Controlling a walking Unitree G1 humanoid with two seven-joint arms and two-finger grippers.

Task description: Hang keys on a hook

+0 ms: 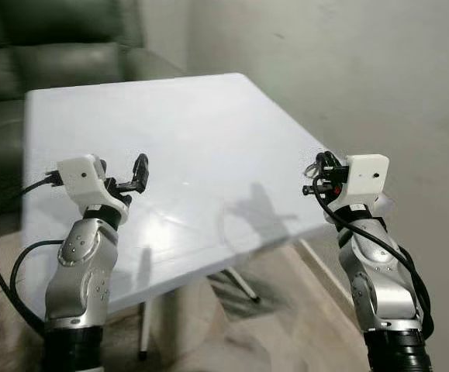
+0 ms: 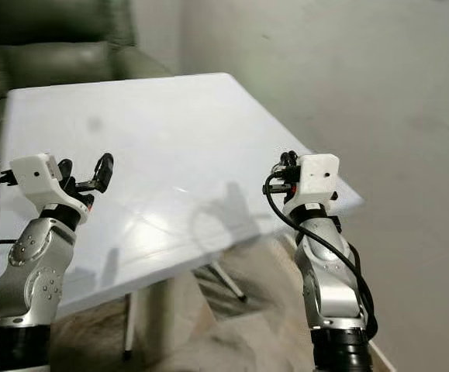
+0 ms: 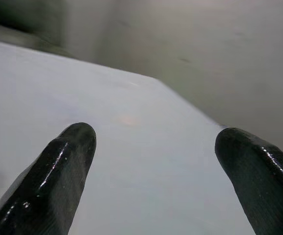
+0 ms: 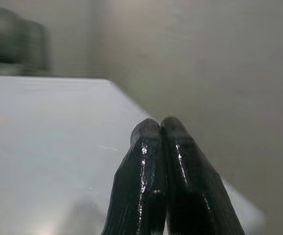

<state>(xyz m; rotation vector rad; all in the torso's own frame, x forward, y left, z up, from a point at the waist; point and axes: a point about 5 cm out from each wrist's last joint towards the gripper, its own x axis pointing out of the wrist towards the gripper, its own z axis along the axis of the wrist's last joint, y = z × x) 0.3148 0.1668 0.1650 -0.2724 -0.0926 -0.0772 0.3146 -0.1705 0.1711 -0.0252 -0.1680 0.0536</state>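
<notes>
Both of my arms are raised over the near edge of a white table [image 1: 208,116]. My left gripper [image 1: 123,174] hovers above the table's near left part, open, its two black fingers [image 3: 65,166] wide apart with nothing between them. My right gripper [image 1: 321,174] is at the table's near right corner, its fingertips [image 4: 153,132] pressed together and shut. A small silvery ring-like shape [image 1: 312,167] shows beside the right fingers; I cannot tell if it is a key ring or whether it is held.
A dark green sofa [image 1: 38,46] stands behind the table at the far left. A plain grey wall [image 1: 348,62] runs along the right. The table's thin white legs [image 1: 240,283] stand on a wood-look floor [image 1: 286,325] below.
</notes>
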